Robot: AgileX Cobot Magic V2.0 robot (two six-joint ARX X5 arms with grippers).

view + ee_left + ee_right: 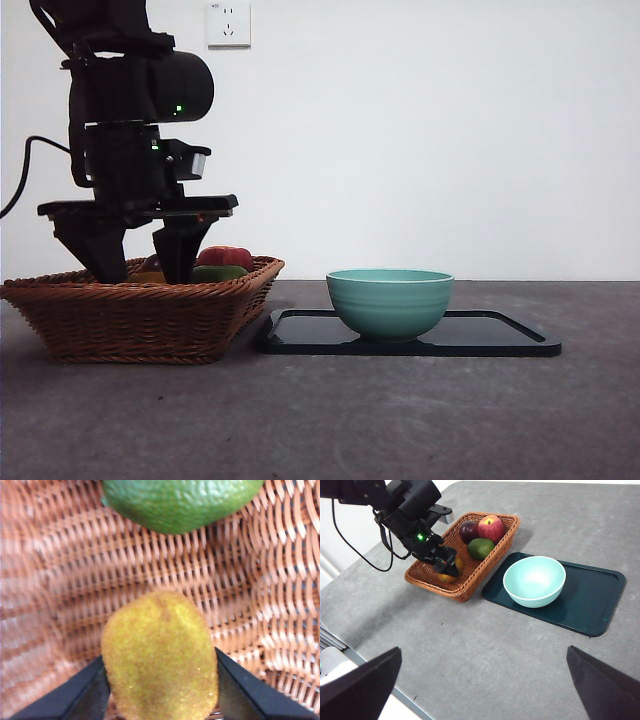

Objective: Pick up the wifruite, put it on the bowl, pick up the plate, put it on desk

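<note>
Left gripper (pixel 140 262) is down inside the wicker basket (pixel 140 320), jaws either side of the fuzzy yellow fruit (pixel 160 655) and seemingly touching it. A green fruit (pixel 180 502) lies nearby. Then the mint bowl (pixel 390 302) on its dark tray (pixel 500 335). Right gripper (pixel 485 685) waits high above the table (pixel 470 650), jaws wide apart.

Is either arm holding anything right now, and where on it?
The left tool has its jaws on either side of the wifruite in the basket, at its long flanks. The right tool is open, holding nothing.
</note>
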